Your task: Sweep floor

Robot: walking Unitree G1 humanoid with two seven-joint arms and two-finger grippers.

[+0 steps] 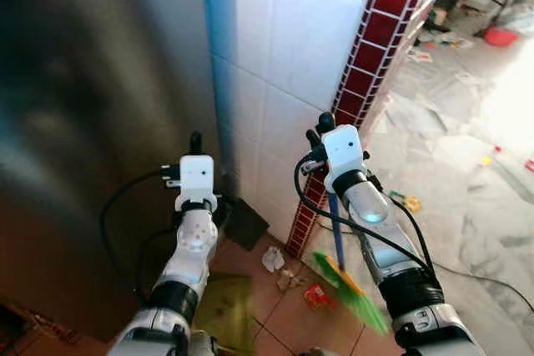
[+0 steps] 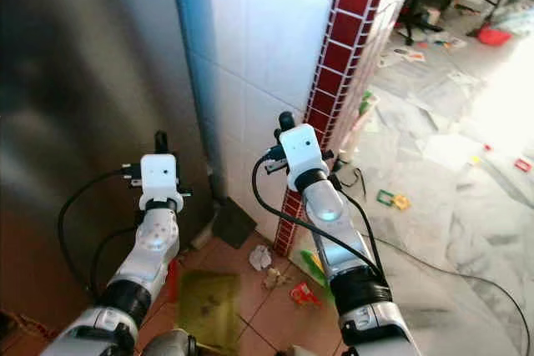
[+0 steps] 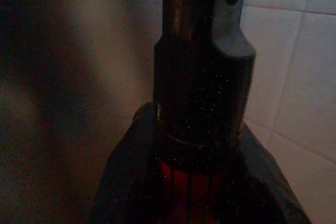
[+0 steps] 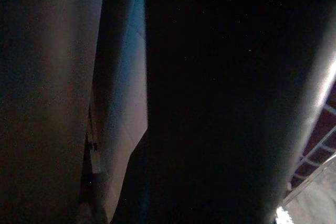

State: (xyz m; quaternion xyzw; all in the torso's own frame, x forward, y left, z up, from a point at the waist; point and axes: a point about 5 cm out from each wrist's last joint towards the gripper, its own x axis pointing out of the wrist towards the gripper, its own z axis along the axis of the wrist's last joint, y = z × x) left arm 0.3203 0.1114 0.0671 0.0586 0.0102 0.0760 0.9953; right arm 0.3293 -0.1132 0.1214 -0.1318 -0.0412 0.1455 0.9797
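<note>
Broom (image 1: 350, 289) with green bristles and a blue handle slants down under the right claw (image 1: 321, 127), its head on the floor tiles at five o'clock from scattered litter (image 1: 288, 273). Left wrist view alone shows the left claw (image 1: 195, 141) clamped on a dark dustpan handle (image 3: 202, 93); the dustpan (image 2: 234, 224) is the yellow tray down by the left arm. The right claw is closed on the broom's handle.

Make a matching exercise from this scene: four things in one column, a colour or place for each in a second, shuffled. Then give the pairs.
Things:
1. broom
2. dustpan
3. wrapper
4. pillar

Colour or place:
A. yellow, down by the left arm
B. red tiles with white joints
C. green bristles, blue handle, under the right arm
D. small and red, on the floor by the bristles

Pairs: 1-C, 2-A, 3-D, 4-B
</note>
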